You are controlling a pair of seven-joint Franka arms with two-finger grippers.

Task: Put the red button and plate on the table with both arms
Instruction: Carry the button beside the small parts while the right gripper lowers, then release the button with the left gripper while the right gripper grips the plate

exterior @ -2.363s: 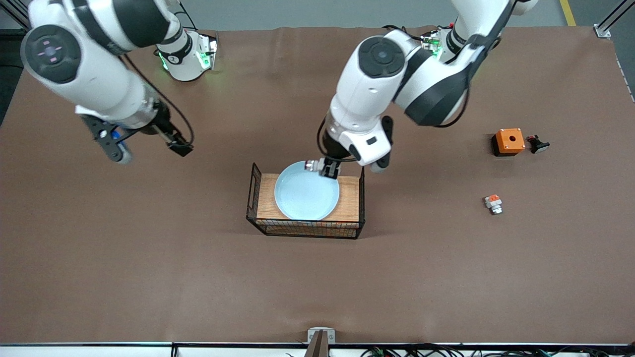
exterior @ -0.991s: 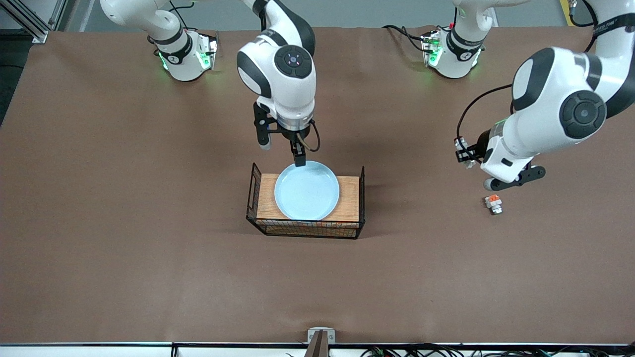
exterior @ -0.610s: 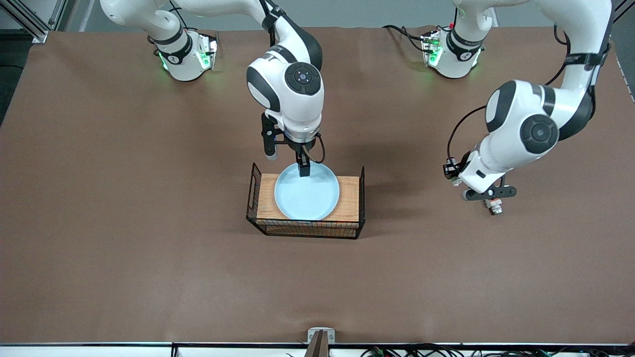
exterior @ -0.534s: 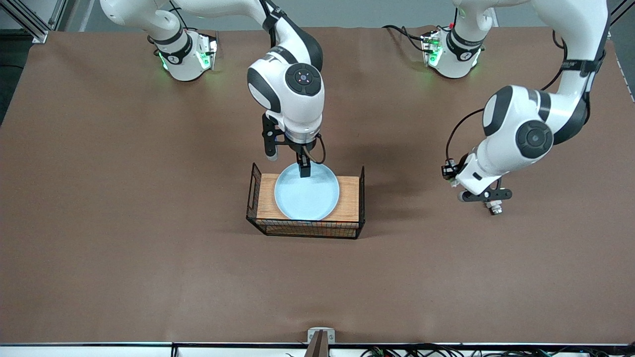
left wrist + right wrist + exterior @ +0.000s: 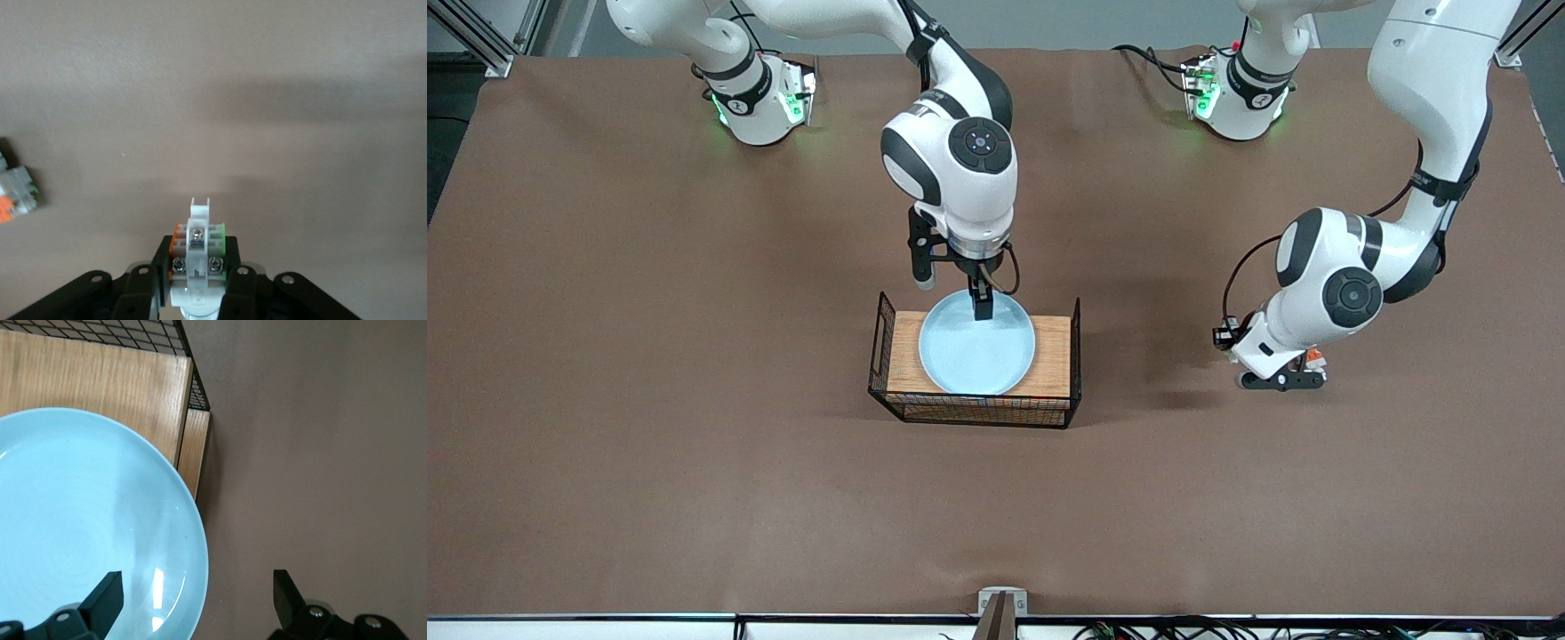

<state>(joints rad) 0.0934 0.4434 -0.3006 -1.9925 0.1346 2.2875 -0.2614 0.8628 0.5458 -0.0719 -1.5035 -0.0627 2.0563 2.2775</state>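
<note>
Pale-blue plate (image 5: 976, 354): 1 | red button (image 5: 199, 250): 1 | grippers: 2

One plate (image 5: 976, 351), one wire rack (image 5: 974, 364), two small switch parts (image 5: 198, 250) (image 5: 17, 195), two grippers (image 5: 1232, 342) (image 5: 953, 293).

Pale-blue plate (image 5: 976, 354) atop rack (image 5: 1056, 342); red button (image 5: 198, 257) hand-held.
</note>
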